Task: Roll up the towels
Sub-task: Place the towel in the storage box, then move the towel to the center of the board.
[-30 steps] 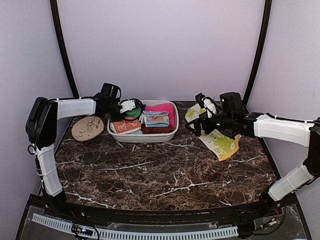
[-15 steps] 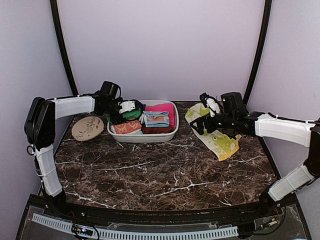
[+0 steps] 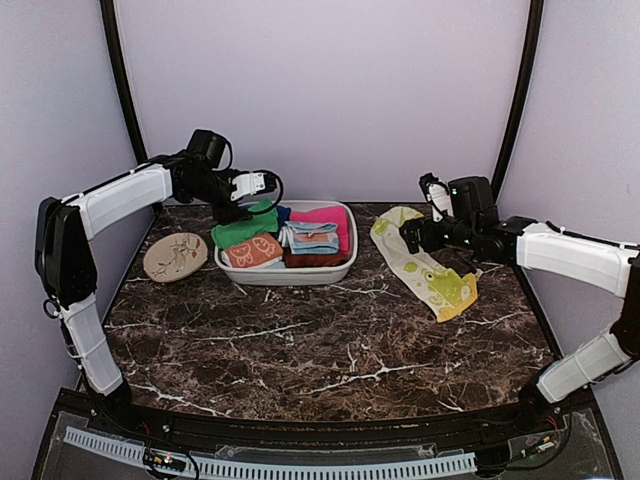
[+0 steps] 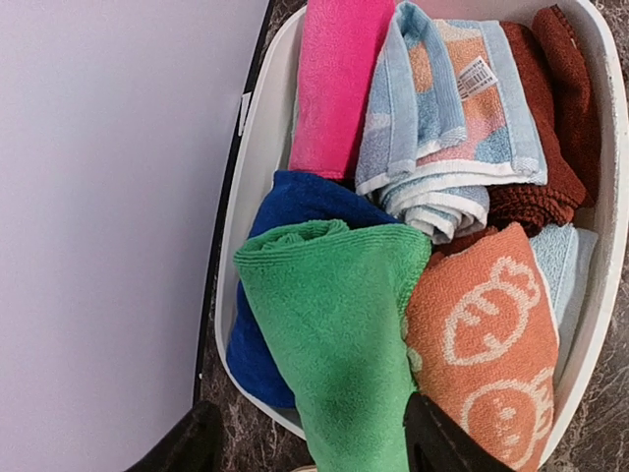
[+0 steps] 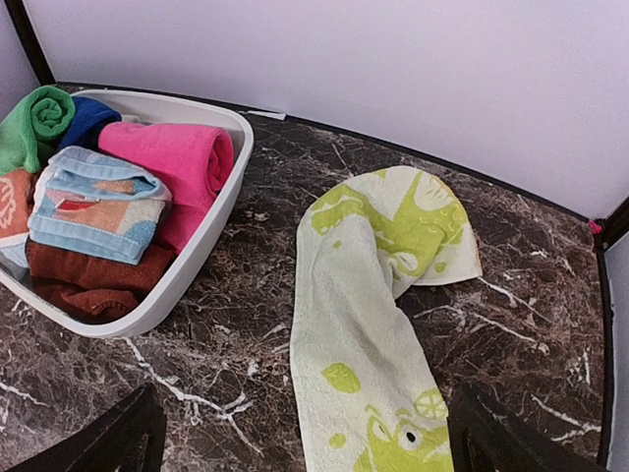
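Green towel (image 4: 329, 324) lies rolled in the white bin's (image 4: 257, 128) left end beneath your open left gripper (image 4: 316, 444), so lower the wide-open right gripper (image 5: 314, 433) onto a short end of the printed cream towel (image 5: 364, 324), lying on the counter (image 3: 330, 350) to the right, and roll tightly.

rolled towel (image 4: 334, 334) in tub (image 4: 257, 128), spread towel (image 5: 359, 334) right of tub

- Green towel (image 4: 334, 334): I see it plain and bright green, rolled up with the spiral end showing. It lies in the left end of the white tub (image 4: 257, 147), resting on a dark blue cloth (image 4: 295, 202) and pressed against an orange cloth (image 4: 482, 324).
- Cream towel (image 5: 373, 324): I see it unrolled, printed with yellow-green shapes, stretched out long on the marble table (image 5: 226, 374) just right of the tub, with its far end folded over.
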`<control>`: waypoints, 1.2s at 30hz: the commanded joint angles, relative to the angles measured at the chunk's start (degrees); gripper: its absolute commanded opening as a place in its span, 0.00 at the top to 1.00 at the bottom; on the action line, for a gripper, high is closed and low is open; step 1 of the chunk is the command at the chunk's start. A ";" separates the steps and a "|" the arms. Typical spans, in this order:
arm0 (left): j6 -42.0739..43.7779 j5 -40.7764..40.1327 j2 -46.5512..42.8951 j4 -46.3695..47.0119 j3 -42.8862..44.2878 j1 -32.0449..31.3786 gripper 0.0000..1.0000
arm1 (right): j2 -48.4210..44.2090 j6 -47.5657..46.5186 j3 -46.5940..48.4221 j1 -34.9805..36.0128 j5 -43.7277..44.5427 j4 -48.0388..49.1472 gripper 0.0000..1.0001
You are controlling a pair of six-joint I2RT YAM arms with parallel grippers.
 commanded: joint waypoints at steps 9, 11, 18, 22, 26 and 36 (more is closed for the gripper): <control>-8.99 -9.46 8.26 16.77 -3.15 1.44 0.43 | 2.64 14.62 -1.84 -11.70 -2.55 -5.68 0.00; -9.47 -8.52 8.84 17.02 -4.42 0.98 0.43 | 3.92 16.02 -2.41 -12.18 -0.88 -6.79 0.00; -10.21 -12.66 4.94 19.12 -5.63 0.95 0.21 | 7.88 17.49 -5.71 -12.28 -3.68 -5.43 0.00; -12.80 -14.77 -0.61 18.30 -4.43 1.79 0.01 | 13.54 18.10 -6.03 -10.99 -5.59 -4.75 0.00; -16.92 -13.79 -6.25 11.88 -3.10 2.98 0.01 | 18.03 19.25 -6.63 -7.72 -5.49 -4.90 0.02; -22.50 -11.47 -24.60 5.98 -22.99 4.05 0.01 | 16.45 25.16 -15.65 -3.71 -12.78 -2.73 0.38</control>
